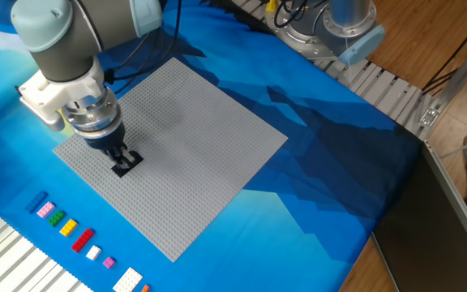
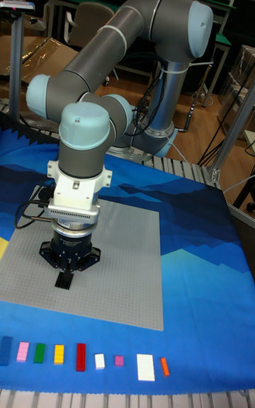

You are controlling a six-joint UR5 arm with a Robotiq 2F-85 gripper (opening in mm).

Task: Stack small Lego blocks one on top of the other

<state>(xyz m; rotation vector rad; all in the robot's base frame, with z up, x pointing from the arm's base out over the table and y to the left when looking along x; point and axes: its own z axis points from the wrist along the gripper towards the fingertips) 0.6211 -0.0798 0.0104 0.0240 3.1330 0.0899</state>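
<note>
one black block (image 1: 126, 165) sits on the grey baseplate (image 1: 209, 154) left of its middle, under our gripper (image 1: 120, 156); whether the fingers are closed on it we cannot tell. we see no blue block on the plate; stacking looks barely begun. spare bricks (image 1: 71, 229) lie at 7 o'clock.

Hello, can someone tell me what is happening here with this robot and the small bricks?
A single arm is working over the grey baseplate. Its gripper is down at the plate's left part, right at a black Lego block that sits on the plate. Whether the fingers are closed on the block cannot be told from these views. A row of spare coloured bricks lies on the blue cloth in front of the plate, apart from it, including a blue brick at one end. No stack is visible yet.
</note>
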